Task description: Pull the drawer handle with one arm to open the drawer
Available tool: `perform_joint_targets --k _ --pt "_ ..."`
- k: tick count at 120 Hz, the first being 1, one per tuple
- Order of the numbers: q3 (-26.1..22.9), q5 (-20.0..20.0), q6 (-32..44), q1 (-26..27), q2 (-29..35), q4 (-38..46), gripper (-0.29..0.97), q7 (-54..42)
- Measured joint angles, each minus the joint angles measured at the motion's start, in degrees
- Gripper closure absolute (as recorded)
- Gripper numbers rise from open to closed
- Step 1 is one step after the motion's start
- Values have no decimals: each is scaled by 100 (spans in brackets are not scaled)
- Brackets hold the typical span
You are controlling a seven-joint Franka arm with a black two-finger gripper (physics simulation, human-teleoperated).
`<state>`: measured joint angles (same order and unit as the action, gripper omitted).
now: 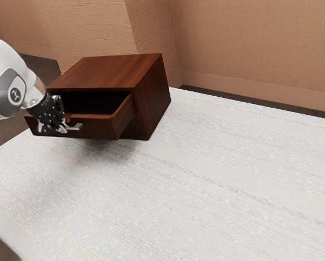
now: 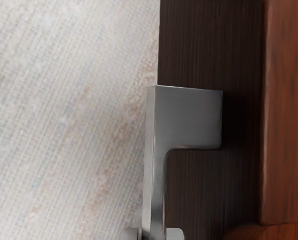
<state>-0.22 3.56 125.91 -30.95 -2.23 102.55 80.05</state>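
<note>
Wrist view: claw point(image 1: 57, 125) closed on the handle point(image 2: 183, 117), a pad on each side of its bar.
The handle sits between the jaws, its long axis lying across the drawer point(image 1: 105, 118) front just beyond the claw. The drawer stands partly out of the cabinet point(image 1: 151, 89) farther back, so the pull should run straight away from the cabinet.

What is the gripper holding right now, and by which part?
The metal handle of the drawer. The gripper looks shut on its bar, a little along from one mounting post.
</note>
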Motion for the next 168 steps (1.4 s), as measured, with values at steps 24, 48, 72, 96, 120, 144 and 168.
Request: perform_joint_targets --k 24,48,72,96,120,144,168 --pt "-2 13 101 -21 203 304 74 14" --pt "-12 13 149 -47 378 526 74 26" --pt "-23 8 167 -58 565 736 74 34" --pt "-20 5 175 3 768 967 74 41" --pt "-8 -12 189 34 809 1006 64 26" --pt "-5 -33 196 45 900 996 55 -5" --pt "16 -234 151 26 1317 863 50 -38"
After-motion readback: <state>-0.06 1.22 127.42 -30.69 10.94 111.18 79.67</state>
